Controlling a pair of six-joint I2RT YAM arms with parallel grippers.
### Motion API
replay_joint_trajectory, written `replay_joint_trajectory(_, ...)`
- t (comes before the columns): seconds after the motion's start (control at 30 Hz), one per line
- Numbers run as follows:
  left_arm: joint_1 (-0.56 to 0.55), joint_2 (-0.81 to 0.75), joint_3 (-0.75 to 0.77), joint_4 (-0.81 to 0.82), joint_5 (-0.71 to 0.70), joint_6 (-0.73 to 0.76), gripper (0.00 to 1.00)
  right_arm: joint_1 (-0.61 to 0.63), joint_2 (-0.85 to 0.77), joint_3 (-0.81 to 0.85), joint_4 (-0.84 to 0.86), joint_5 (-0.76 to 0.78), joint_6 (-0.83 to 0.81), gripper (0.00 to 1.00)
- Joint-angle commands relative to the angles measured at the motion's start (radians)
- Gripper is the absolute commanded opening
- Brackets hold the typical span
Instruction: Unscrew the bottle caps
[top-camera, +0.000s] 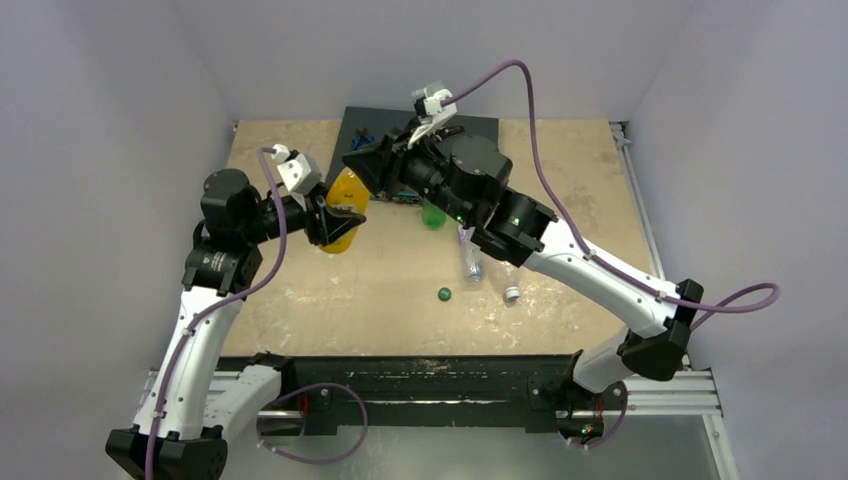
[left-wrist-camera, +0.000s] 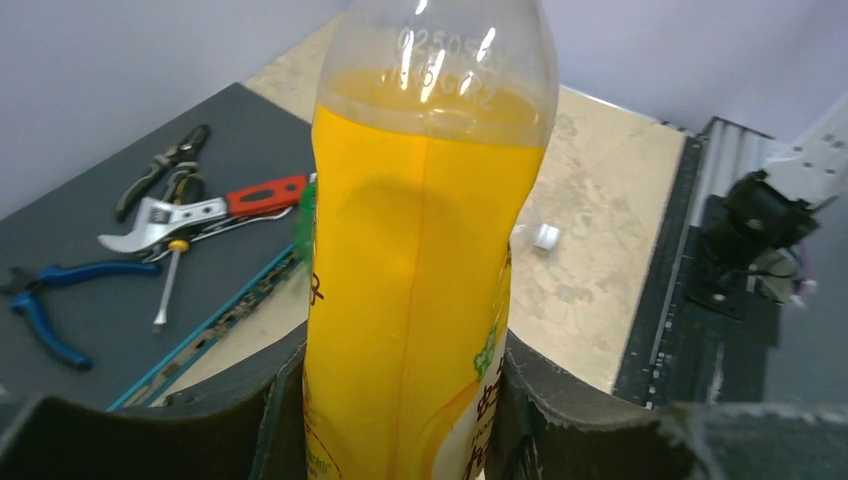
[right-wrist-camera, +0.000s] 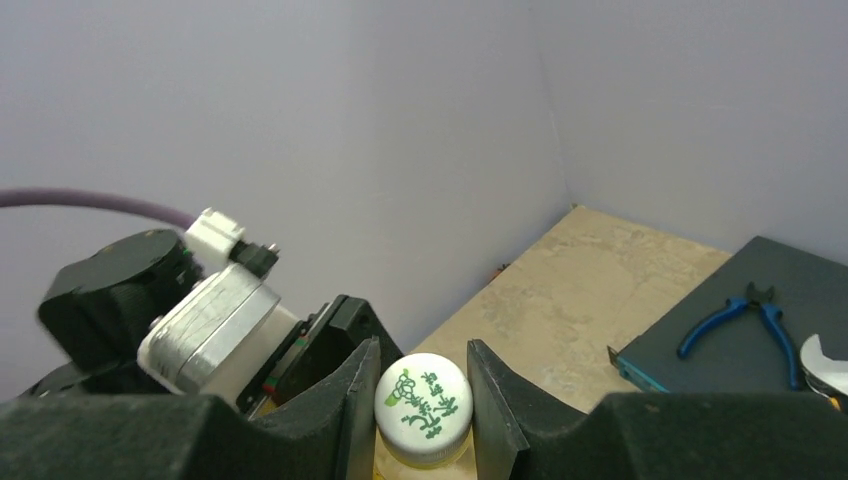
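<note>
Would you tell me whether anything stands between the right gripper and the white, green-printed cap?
Nothing visible does: the right gripper closes on both sides of the white, green-printed plastic screw cap, and the left gripper holds the orange-yellow plastic bottle lower down.

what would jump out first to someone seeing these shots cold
The orange-yellow bottle fills the left wrist view, upright and clamped in the left hand. At its top, the right hand grips the green-printed white cap from both sides. On the table, nearer the arm bases, lie a loose dark green cap and a plain white cap.
</note>
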Motion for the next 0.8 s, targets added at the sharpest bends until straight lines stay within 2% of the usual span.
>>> replay_joint_trajectory(0.0,0.001,0.022,0.041,0.001,0.282,-0.102,0.13,-0.024,-0.096,-0.066,0.173,-0.186,-0.01,0.0)
replay_joint_trajectory(0.13,0.001,0.047,0.072,-0.086,0.432,-0.077,0.1,-0.046,-0.142,-0.147,0.272,-0.373,-0.016,0.0)
replay_joint_trajectory(0.27,0.001,0.048,0.15,-0.268,0.495,0.078,0.06,-0.093,-0.202,-0.228,0.351,-0.555,0.0,0.0)
replay_joint_trajectory(0.37,0.001,0.038,0.154,-0.276,0.513,0.065,0.07,-0.115,-0.237,-0.258,0.353,-0.617,-0.008,0.0)
replay_joint_trajectory(0.5,0.001,0.027,0.147,-0.274,0.515,0.061,0.08,-0.121,-0.253,-0.262,0.337,-0.628,-0.022,0.09)
replay_joint_trajectory(0.53,0.001,0.025,0.146,-0.274,0.503,0.063,0.08,-0.121,-0.25,-0.253,0.326,-0.616,-0.022,0.16)
replay_joint_trajectory(0.63,0.001,0.013,0.131,-0.24,0.405,0.067,0.06,-0.119,-0.237,-0.211,0.269,-0.481,-0.04,0.59)
replay_joint_trajectory(0.67,0.001,0.006,0.121,-0.218,0.347,0.066,0.07,-0.111,-0.23,-0.192,0.247,-0.43,-0.038,0.67)
replay_joint_trajectory(0.77,0.001,-0.022,0.084,-0.137,0.165,0.06,0.06,-0.04,-0.182,-0.089,0.111,-0.193,-0.081,0.74)
